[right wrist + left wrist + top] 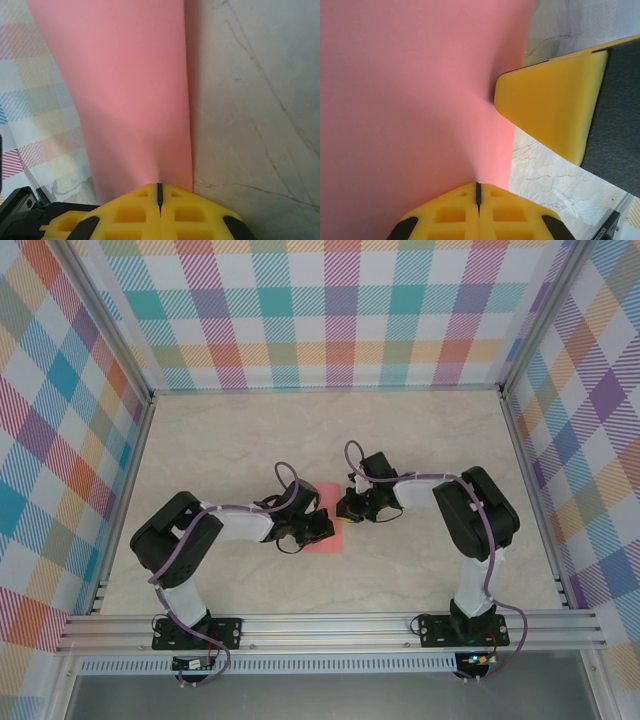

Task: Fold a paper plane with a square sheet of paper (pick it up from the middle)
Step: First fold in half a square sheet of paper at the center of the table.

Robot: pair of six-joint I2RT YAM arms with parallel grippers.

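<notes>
Near the middle of the table [200, 440], between both arms — the square sheet of paper [324, 542], pink face showing. Pinched from the left by the left gripper [478, 192], jaws pressed together on the paper. Gripped likewise from the right by the right gripper [159, 192] — jaws closed on its edge.

Right hand [159, 189] closed, seemingly on paper [135, 90]

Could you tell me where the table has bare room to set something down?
The middle is crowded: the left gripper and right gripper both pinch the square sheet of paper. Bare table lies beyond them up to the back wall, and between them and the near rail.
</notes>
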